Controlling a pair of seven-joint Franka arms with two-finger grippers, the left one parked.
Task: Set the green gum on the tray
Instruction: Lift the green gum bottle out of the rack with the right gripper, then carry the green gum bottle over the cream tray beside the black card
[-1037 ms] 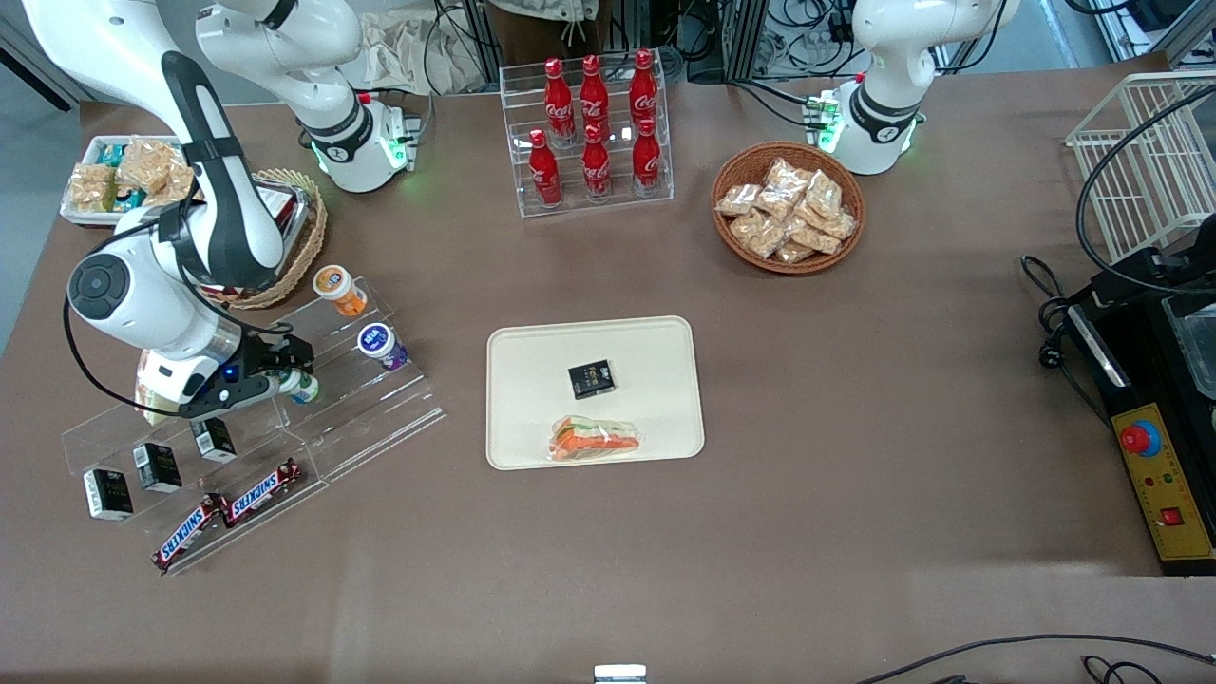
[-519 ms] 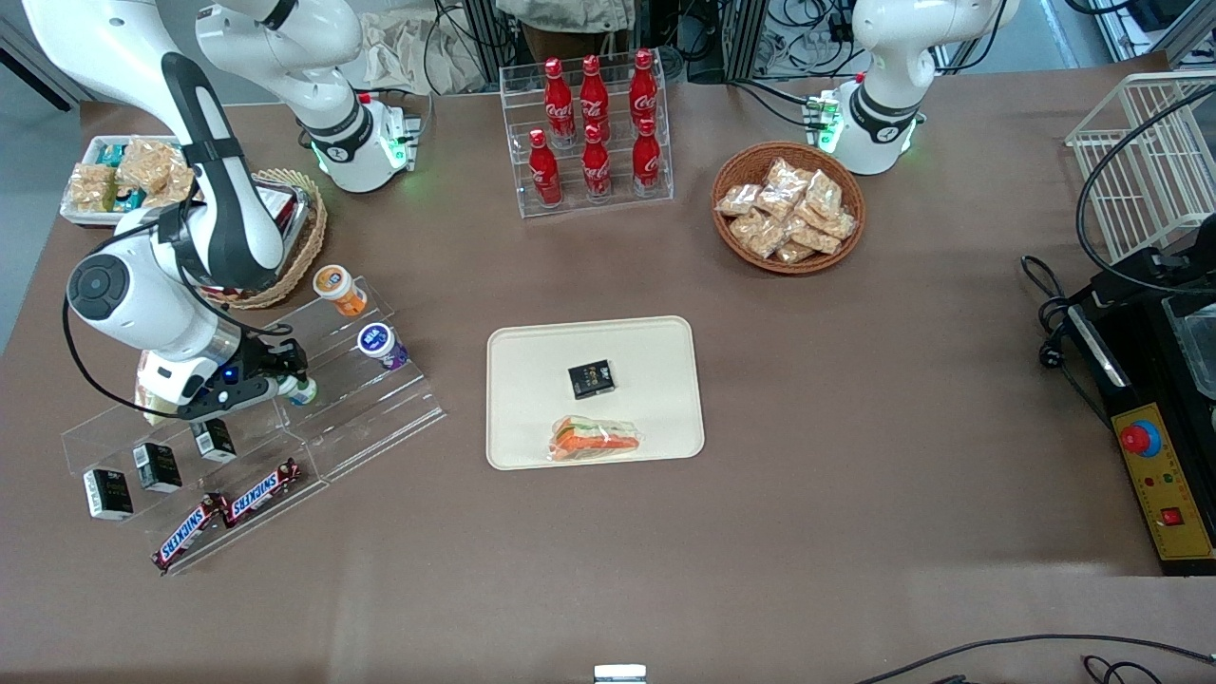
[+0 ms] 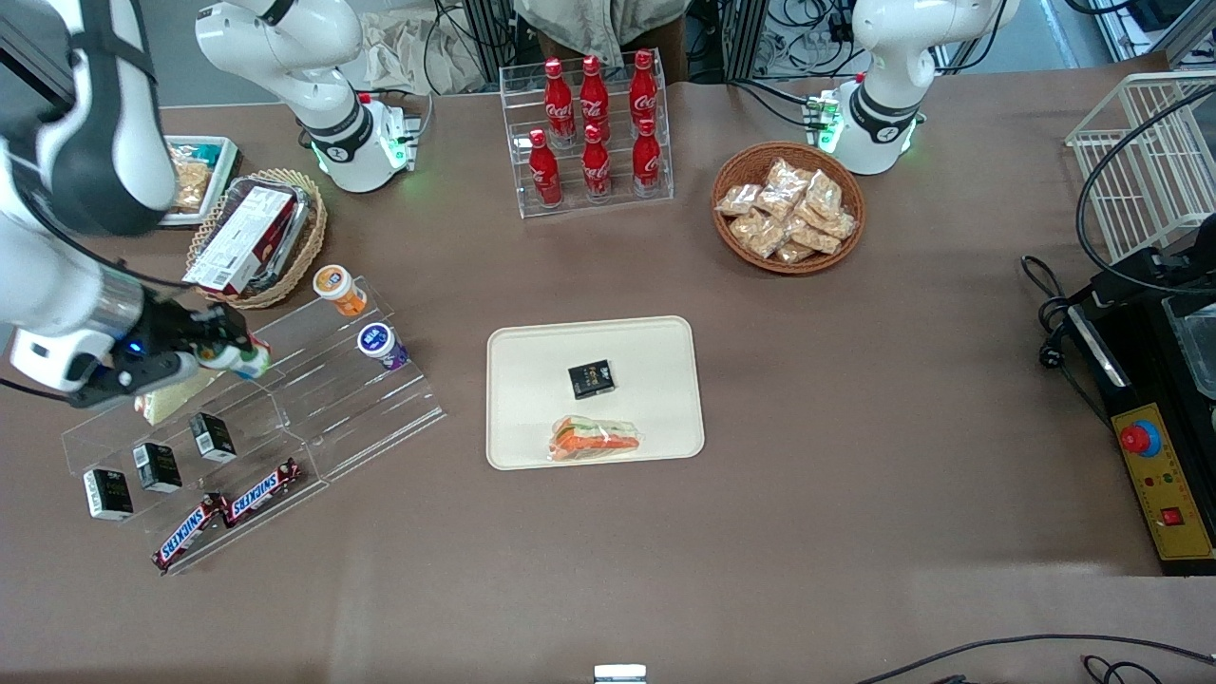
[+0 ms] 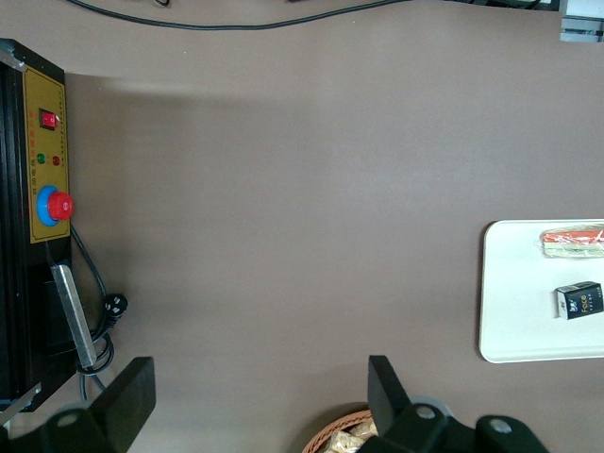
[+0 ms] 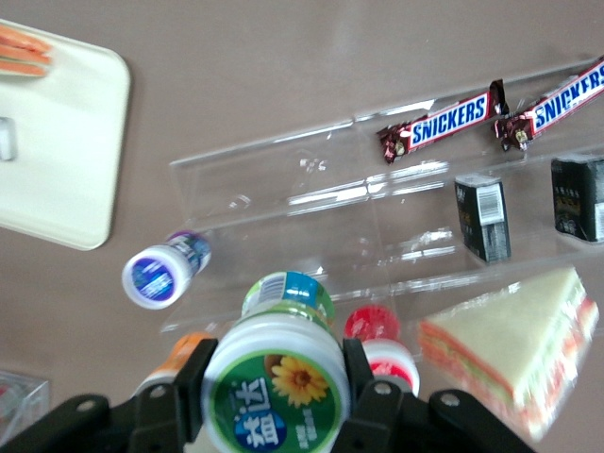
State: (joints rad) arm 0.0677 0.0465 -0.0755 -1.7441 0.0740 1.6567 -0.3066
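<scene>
The green gum [image 3: 245,360], a small bottle with a teal body and a white lid, hangs above the clear stepped stand [image 3: 361,418], and my right gripper [image 3: 228,353] is shut on it. In the right wrist view the gum's lid [image 5: 276,385], with its green label and yellow flower, fills the gap between the black fingers [image 5: 192,379], and the gripper [image 5: 277,389] holds it by the sides. The cream tray [image 3: 532,351] lies at the table's middle, well apart from the gum toward the parked arm's end. It also shows as the tray [image 5: 57,142] and the tray [image 4: 514,302].
On the tray lie a black box [image 3: 591,378] and a wrapped sandwich [image 3: 596,439]. The stand holds an orange bottle [image 3: 338,289], a purple bottle [image 3: 382,344], black boxes [image 3: 157,465] and Snickers bars [image 3: 261,489]. A wicker basket [image 3: 249,237] stands close to the arm.
My right gripper has risen off the stand's step with the green gum in it and drifted toward the working arm's end of the table. The other bottles have not moved.
</scene>
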